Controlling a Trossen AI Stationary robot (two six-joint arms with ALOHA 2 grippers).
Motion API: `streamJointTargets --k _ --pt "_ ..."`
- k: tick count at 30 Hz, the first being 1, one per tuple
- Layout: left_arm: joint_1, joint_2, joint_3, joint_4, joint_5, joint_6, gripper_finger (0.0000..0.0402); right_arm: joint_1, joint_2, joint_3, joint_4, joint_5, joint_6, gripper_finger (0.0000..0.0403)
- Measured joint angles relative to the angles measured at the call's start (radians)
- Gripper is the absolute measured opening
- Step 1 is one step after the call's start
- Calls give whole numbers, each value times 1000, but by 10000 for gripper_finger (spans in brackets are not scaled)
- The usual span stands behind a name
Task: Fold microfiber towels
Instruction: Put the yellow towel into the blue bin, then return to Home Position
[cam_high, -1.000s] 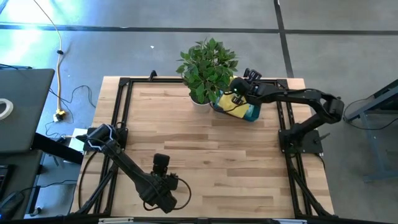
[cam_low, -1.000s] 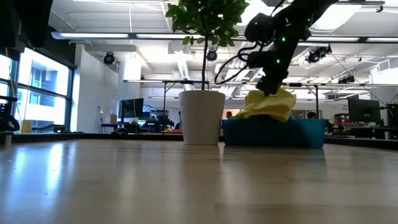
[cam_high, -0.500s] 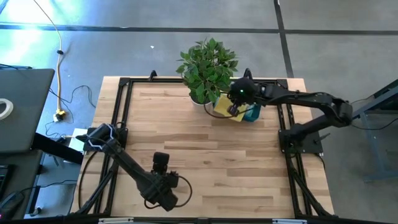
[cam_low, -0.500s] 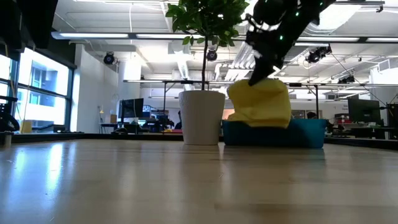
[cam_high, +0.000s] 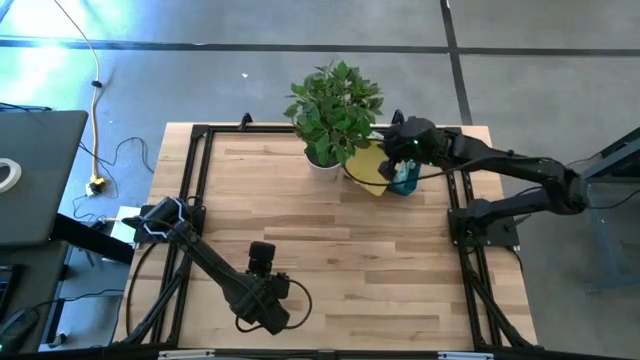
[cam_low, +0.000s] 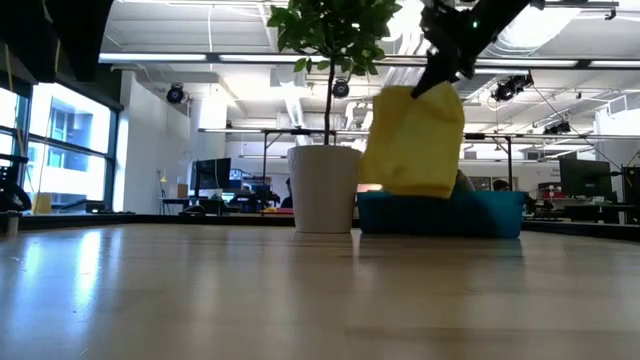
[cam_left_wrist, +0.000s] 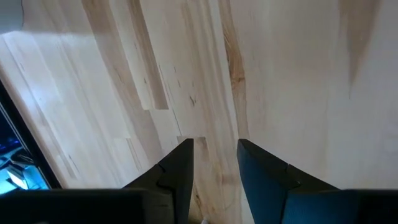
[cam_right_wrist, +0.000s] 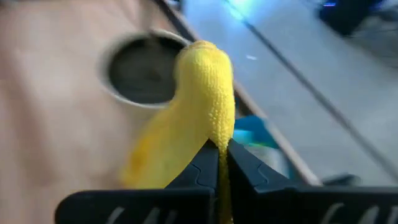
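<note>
Bright, even overhead light falls on the bench (cam_high: 330, 240); ceiling strip lights (cam_low: 190, 57) glare in the low view. The right wrist view is blurred around the yellow towel (cam_right_wrist: 199, 106), its background soft.

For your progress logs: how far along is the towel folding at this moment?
Done: nothing folded on the table. In hand: the right gripper is shut on the yellow towel, hanging above the teal bin. Left: laying it down and folding it; the left gripper waits open.
</note>
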Motion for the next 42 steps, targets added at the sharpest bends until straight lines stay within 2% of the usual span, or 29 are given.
streamJointTargets --k 2,8,14,21,27,30,33,36,39,42 --pt "3 0 0 0 -9 5 113 -18 13 0 -8 58 -52 0" --pt "14 0 0 0 -16 8 113 -74 82 0 6 79 -165 0" --pt "14 0 0 0 -19 8 113 -116 188 0 5 149 -290 3" --pt "13 0 0 0 -19 7 113 -123 244 0 41 295 -392 4" --pt "13 0 0 0 -19 12 113 -123 247 0 71 302 -467 10" --pt "13 -1 0 0 -19 13 113 -126 247 0 74 305 -472 42" --pt "13 -1 0 0 -19 13 113 -129 247 0 94 351 -481 95" --pt "13 -1 0 0 -19 12 113 -127 244 0 114 512 -455 147" --pt "13 -1 0 0 -25 8 113 -108 222 0 75 680 -376 176" --pt "13 -1 0 0 -58 8 113 -68 187 0 -49 696 -230 182"
